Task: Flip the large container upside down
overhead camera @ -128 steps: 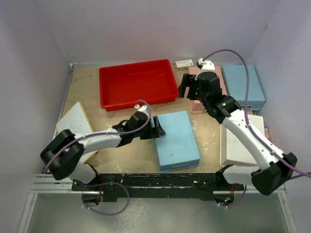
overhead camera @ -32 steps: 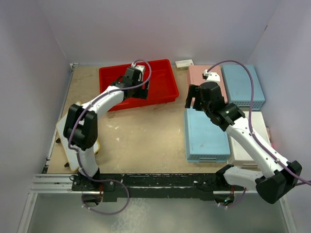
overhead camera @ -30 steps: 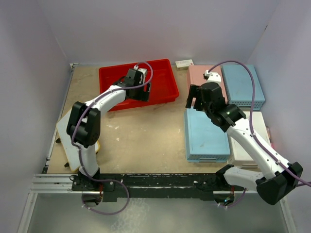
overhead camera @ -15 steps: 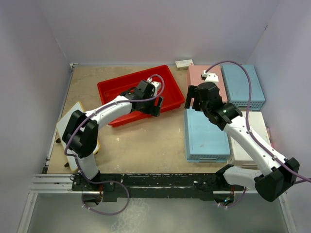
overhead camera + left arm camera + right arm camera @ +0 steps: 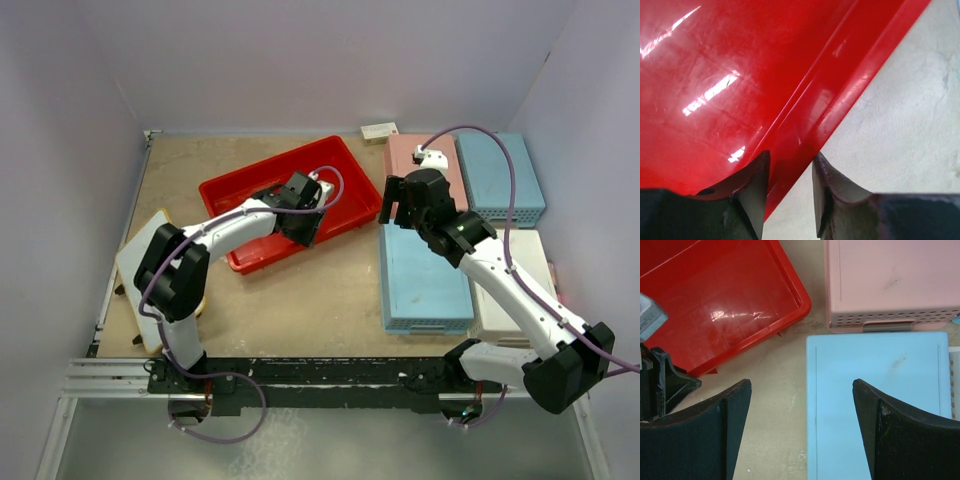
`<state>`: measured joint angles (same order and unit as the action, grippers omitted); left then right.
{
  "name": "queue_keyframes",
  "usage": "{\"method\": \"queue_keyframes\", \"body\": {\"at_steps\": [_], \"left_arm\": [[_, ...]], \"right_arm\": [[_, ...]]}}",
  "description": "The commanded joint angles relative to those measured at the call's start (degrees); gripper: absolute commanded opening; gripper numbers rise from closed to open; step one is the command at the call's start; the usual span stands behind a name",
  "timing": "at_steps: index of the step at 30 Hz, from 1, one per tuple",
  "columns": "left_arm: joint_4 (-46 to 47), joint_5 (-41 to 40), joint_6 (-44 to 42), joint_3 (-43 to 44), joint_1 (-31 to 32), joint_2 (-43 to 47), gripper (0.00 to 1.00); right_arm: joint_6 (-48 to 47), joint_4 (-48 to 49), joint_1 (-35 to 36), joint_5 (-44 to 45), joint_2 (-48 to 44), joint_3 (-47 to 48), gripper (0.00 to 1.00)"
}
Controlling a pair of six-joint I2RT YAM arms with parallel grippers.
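Skewing further toward six o'clock, the big shallow red plastic tray (image 5: 345, 185) is being pinched by left gripper (image 5: 787, 200), near wall partly hidden; right gripper (image 5: 800, 430) is gaping, empty.

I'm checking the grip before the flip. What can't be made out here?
Top external: fingertips of the left tool on the red tray, hidden by its wrist.
Left wrist: most of the tray, cropped by the frame.
Every view: the tray's underside, facing down.
Top external: small pale object at the back, too small to identify.
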<state>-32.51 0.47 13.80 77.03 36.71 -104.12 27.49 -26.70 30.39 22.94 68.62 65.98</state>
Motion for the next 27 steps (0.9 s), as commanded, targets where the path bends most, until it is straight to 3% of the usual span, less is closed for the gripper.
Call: {"method": "queue_keyframes", "body": {"at_steps": [1, 10, 14, 17, 22, 27], "left_arm": [[0.2, -0.2, -1.2, 2.5, 0.0, -1.6, 0.27], [2.0, 0.3, -0.4, 4.1, 0.1, -6.5, 0.27], [2.0, 0.0, 0.9, 5.8, 0.2, -4.7, 0.00], [1.4, 0.4, 3.1, 9.7, 0.2, -1.9, 0.00], [6.7, 1.2, 11.6, 16.6, 0.1, 2.5, 0.00], [23.0, 15.4, 27.5, 15.1, -1.3, 6.0, 0.00]], "right_arm": [[0.6, 1.3, -0.1, -0.2, -0.7, 0.8, 0.84], [0.6, 1.2, -0.1, 0.2, -1.3, 0.5, 0.84], [0.4, 1.1, -0.1, 0.9, -1.7, 0.2, 0.84], [0.6, 1.0, -0.1, 1.5, -2.2, 0.3, 0.84], [0.4, 4.2, -0.1, 3.0, -5.6, -1.2, 0.83], [0.7, 6.2, -0.1, 6.9, -10.9, -2.9, 0.84]]}}
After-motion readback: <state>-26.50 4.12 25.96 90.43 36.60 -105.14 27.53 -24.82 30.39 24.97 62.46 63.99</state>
